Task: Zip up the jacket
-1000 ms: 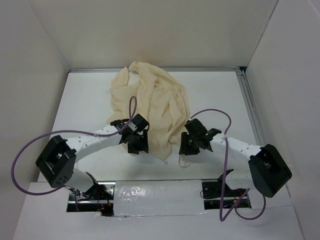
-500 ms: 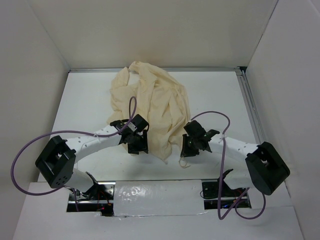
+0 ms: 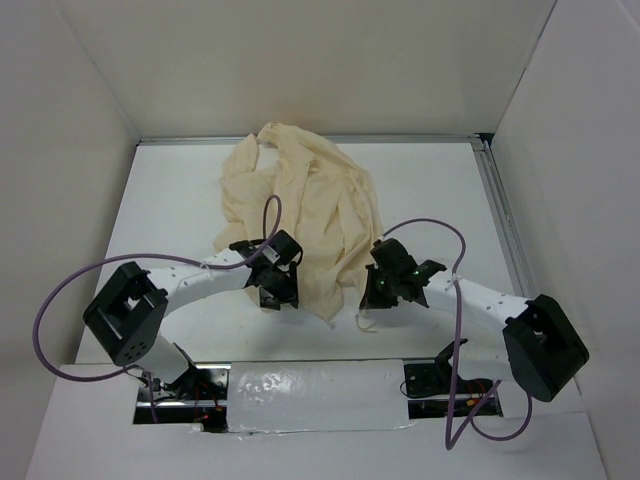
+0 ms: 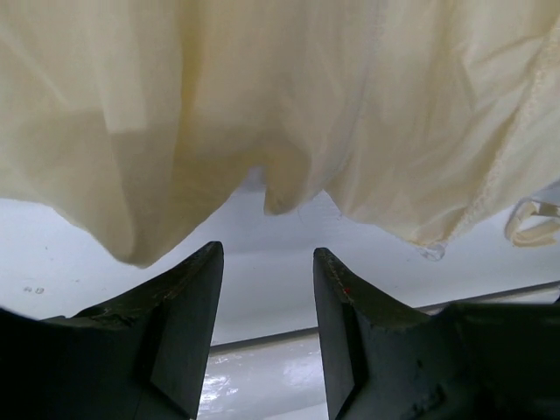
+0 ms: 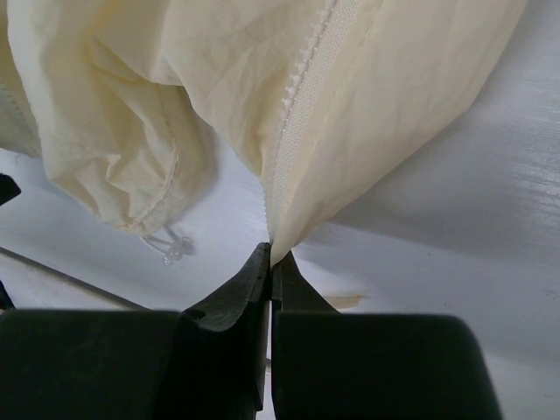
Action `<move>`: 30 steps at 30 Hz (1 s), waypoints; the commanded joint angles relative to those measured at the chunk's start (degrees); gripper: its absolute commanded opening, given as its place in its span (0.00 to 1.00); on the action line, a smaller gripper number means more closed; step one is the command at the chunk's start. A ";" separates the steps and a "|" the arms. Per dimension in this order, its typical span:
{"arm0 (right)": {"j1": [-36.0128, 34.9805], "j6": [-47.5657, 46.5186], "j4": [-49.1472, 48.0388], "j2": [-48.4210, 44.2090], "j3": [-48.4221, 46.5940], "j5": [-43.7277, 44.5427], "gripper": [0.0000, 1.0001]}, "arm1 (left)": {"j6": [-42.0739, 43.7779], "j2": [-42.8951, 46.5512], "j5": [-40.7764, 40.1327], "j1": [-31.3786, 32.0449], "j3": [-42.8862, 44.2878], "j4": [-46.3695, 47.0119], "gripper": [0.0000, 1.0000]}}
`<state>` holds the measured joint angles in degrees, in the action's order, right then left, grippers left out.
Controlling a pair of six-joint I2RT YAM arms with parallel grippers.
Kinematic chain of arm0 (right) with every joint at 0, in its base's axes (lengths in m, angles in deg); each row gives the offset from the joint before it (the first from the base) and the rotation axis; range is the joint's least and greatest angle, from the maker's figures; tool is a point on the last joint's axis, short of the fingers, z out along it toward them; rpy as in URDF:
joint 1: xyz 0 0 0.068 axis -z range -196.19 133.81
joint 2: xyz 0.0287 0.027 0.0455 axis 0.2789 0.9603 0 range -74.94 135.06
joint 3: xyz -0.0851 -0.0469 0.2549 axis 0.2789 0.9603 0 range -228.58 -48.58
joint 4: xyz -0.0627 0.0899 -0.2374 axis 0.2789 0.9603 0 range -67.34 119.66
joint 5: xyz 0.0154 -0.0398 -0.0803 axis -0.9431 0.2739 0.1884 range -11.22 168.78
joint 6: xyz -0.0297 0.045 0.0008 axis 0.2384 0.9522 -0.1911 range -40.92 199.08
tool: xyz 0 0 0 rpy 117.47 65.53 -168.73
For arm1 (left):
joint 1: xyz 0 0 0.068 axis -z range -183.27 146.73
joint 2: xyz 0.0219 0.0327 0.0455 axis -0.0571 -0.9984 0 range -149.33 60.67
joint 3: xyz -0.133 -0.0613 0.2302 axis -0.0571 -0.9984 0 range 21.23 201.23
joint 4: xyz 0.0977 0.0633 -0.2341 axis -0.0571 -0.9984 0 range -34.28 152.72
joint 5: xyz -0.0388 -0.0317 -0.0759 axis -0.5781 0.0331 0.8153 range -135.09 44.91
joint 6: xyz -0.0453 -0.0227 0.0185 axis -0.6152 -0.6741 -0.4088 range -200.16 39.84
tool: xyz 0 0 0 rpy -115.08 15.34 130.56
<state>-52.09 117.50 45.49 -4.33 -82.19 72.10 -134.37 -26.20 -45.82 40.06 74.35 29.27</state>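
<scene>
The cream-yellow jacket lies crumpled in the middle of the white table, its hem toward the arms. In the right wrist view my right gripper is shut on the bottom tip of the jacket, right where the toothed zipper edge ends. From above, the right gripper sits at the hem's right side. My left gripper is at the hem's left side. In the left wrist view the left gripper stands open just below the hanging hem, with only table between its fingers.
White walls enclose the table on three sides, and a metal rail runs along the right edge. A pale drawstring end lies on the table by the hem. Purple cables loop from both arms. Taped base plate at the near edge.
The right gripper has closed onto the jacket's zipper end at the hem. The left arm shifted slightly right and forward; its fingers stay open.
</scene>
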 commanded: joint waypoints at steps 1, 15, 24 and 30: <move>-0.05 -1.15 -0.33 -0.48 0.12 0.00 0.03 | -0.80 -2.16 0.03 0.26 1.89 1.11 0.57; 0.57 -1.85 -1.21 1.02 0.82 -0.27 0.03 | 1.38 -7.96 -1.91 -0.18 3.39 5.58 0.62; 1.36 -2.11 -1.56 2.25 0.73 -0.27 0.03 | 2.98 -7.53 -0.85 -0.26 2.60 6.99 0.24; 1.89 -2.55 -1.74 1.64 0.73 -0.96 0.02 | 3.41 -4.11 -0.15 -0.18 1.46 5.77 0.00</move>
<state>-50.65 115.88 45.40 -2.39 -81.57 71.82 -131.46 -33.50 -46.41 39.95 76.34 35.54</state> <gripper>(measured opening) 0.032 0.040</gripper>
